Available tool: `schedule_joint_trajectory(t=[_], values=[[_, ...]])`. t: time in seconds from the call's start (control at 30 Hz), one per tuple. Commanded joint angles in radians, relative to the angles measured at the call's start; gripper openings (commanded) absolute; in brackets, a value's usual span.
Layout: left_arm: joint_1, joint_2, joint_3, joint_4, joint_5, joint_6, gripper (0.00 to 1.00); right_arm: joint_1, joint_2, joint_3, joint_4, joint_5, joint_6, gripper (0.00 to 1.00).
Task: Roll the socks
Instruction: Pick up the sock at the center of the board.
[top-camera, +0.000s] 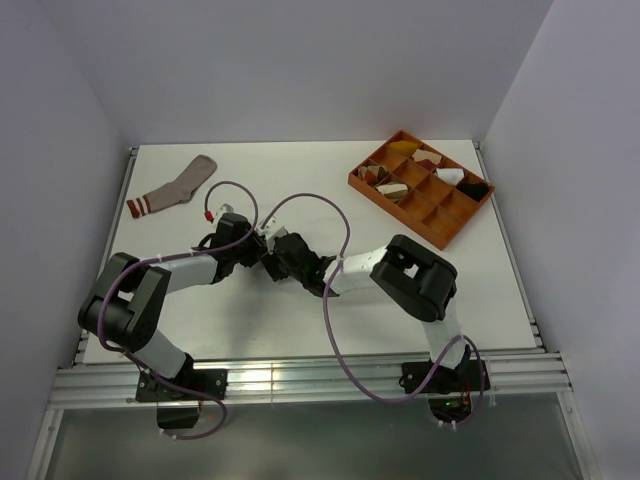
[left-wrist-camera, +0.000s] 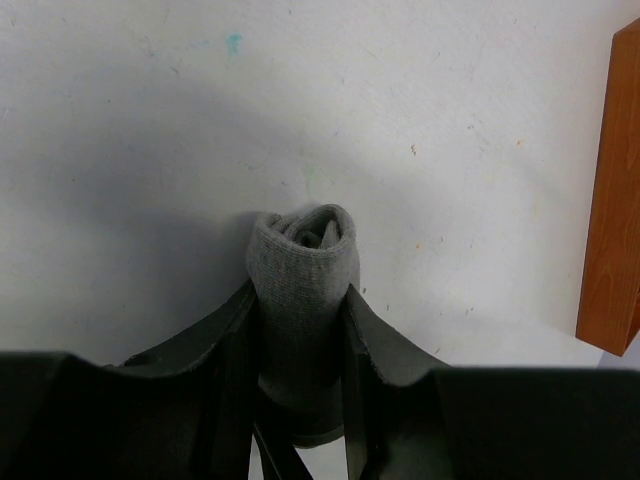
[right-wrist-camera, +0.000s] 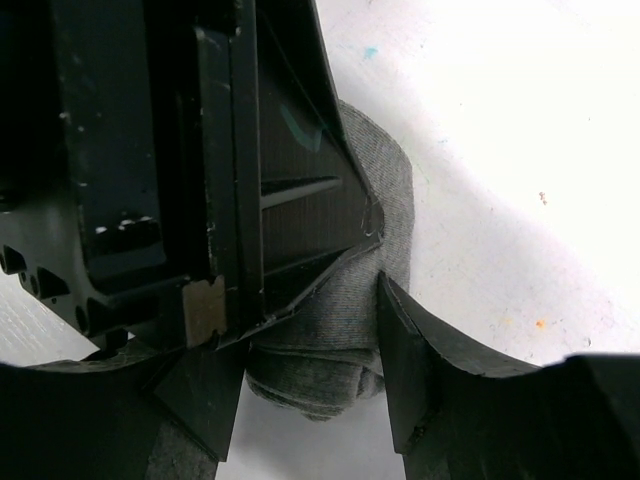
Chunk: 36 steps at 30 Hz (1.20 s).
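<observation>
Near the middle of the tabletop (top-camera: 300, 175), slightly left of centre, the left tool (left-wrist-camera: 300, 300) and right tool (right-wrist-camera: 310, 370) meet tip to tip, the left one reaching in from the left and the right one from the right. The rolled sock (left-wrist-camera: 300, 250) is pinched between the left tool's fingers (left-wrist-camera: 235, 330) and also lies between the right tool's fingers (right-wrist-camera: 405, 350). The flat sock (top-camera: 175, 185) lies well apart at the far left corner, and the divided tray (top-camera: 395, 214) sits at the far right with small cloth bundles (top-camera: 395, 190) in its compartments.
</observation>
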Motion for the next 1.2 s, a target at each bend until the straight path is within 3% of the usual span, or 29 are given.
schedule_joint_trajectory(t=[0.0,0.13,0.2,0.23,0.27,0.33,0.37,0.43,0.63,0.73,0.9,1.17], values=[[-0.014,-0.019,0.008,-0.040,0.099,-0.038,0.25,0.028,0.022,-0.027,-0.081,-0.021,0.035,0.59],[-0.014,-0.021,0.013,-0.052,0.107,-0.047,0.27,0.031,0.039,-0.017,-0.087,0.000,0.038,0.59],[-0.014,-0.022,0.013,-0.055,0.113,-0.051,0.27,0.031,0.061,-0.001,-0.117,0.013,0.039,0.54],[-0.014,-0.022,0.017,-0.057,0.119,-0.053,0.28,0.031,0.064,0.005,-0.120,0.019,0.038,0.49],[-0.014,-0.027,0.017,-0.058,0.119,-0.052,0.29,0.031,0.065,0.004,-0.122,0.025,0.038,0.33],[-0.014,-0.034,0.028,-0.078,0.111,-0.047,0.32,0.031,0.053,-0.010,-0.119,0.033,0.041,0.19],[-0.012,-0.047,0.032,-0.090,0.105,-0.044,0.35,0.030,0.041,-0.013,-0.120,0.045,0.038,0.08],[-0.004,-0.065,0.049,-0.125,0.090,-0.032,0.43,0.030,0.024,-0.029,-0.121,0.054,0.035,0.00],[0.096,-0.183,0.104,-0.242,0.093,0.002,0.75,0.022,-0.060,-0.085,-0.116,0.051,0.022,0.00],[0.184,-0.252,0.164,-0.294,0.097,0.043,0.82,0.015,-0.114,-0.118,-0.114,0.049,0.019,0.00],[0.333,-0.327,0.302,-0.439,0.102,0.148,0.86,-0.015,-0.246,-0.159,-0.148,0.054,0.019,0.00],[0.509,-0.458,0.382,-0.577,0.104,0.332,0.87,-0.143,-0.503,-0.162,-0.295,0.074,-0.005,0.00]])
